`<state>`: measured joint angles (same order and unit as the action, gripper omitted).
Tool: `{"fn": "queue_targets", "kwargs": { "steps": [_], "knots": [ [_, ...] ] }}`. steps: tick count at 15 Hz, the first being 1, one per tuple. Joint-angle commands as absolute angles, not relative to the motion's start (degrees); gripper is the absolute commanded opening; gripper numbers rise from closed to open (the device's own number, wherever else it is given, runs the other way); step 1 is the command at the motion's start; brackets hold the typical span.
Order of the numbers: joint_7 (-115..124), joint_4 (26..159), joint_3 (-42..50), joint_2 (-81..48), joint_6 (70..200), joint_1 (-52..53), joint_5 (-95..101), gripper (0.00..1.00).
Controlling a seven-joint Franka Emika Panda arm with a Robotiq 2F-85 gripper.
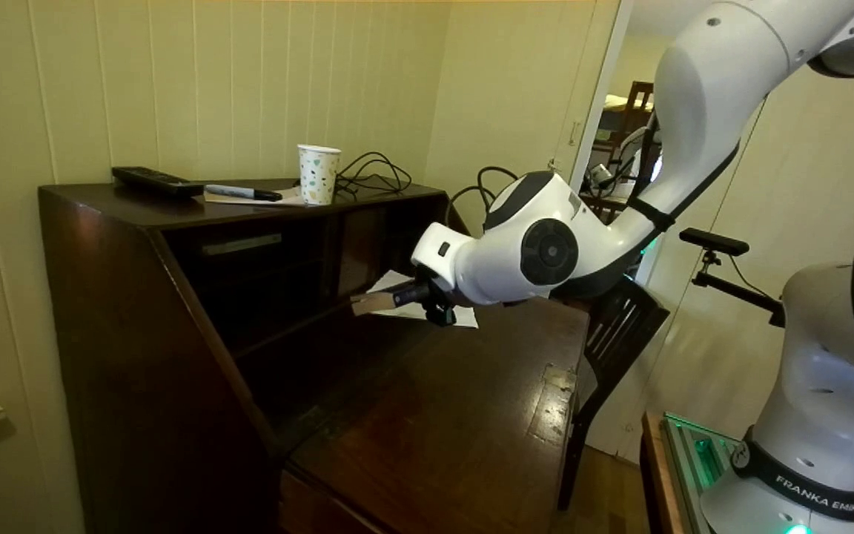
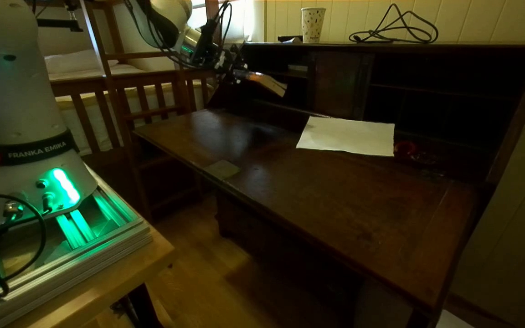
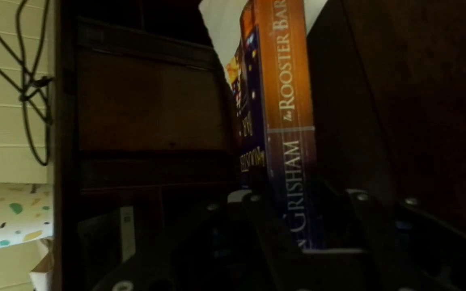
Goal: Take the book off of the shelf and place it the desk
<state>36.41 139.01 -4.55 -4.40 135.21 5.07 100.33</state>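
The book (image 3: 285,76), with an orange-to-purple spine and a dark bluish cover, is held by its lower end in my gripper (image 3: 291,186). In the wrist view the jaws stand on either side of the spine, very dark but closed on it. Both exterior views show the book (image 1: 373,302) (image 2: 270,84) tilted in the air, clear of the shelf (image 1: 123,208) and above the level of the desk (image 2: 358,196). The desk (image 1: 457,400) is the wide brown polished surface. The finger pads are mostly lost in shadow.
A white paper sheet (image 2: 349,135) lies at the back of the desk. Along the top board stand a speckled cup (image 1: 319,174), looped cables (image 2: 394,29), a marker (image 1: 243,193) and a black remote-like object (image 1: 156,180). Dark cubbyholes open behind the desk; a chair (image 1: 620,341) stands beside it.
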Motion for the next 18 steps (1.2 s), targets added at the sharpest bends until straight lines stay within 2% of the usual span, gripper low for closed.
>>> {"fn": "queue_targets", "kwargs": {
  "steps": [1, 8, 9, 10, 16, 18],
  "knots": [
    [36.2, 135.7, -2.3, -8.4, 142.4, 1.4, 101.2, 0.08],
    [30.0, 132.1, -1.0, -14.1, 152.3, -2.9, 96.5, 0.08],
    [28.2, 132.0, -0.9, -14.5, 152.9, -2.9, 95.4, 0.37],
    [25.1, 132.2, -1.1, -14.4, 152.8, -3.1, 92.9, 0.58],
    [5.2, 135.6, -2.9, -8.3, 150.5, -1.5, 74.3, 0.98],
    [-0.6, 138.0, -6.7, -4.8, 153.4, -5.0, 64.7, 1.00]
  ]
}}
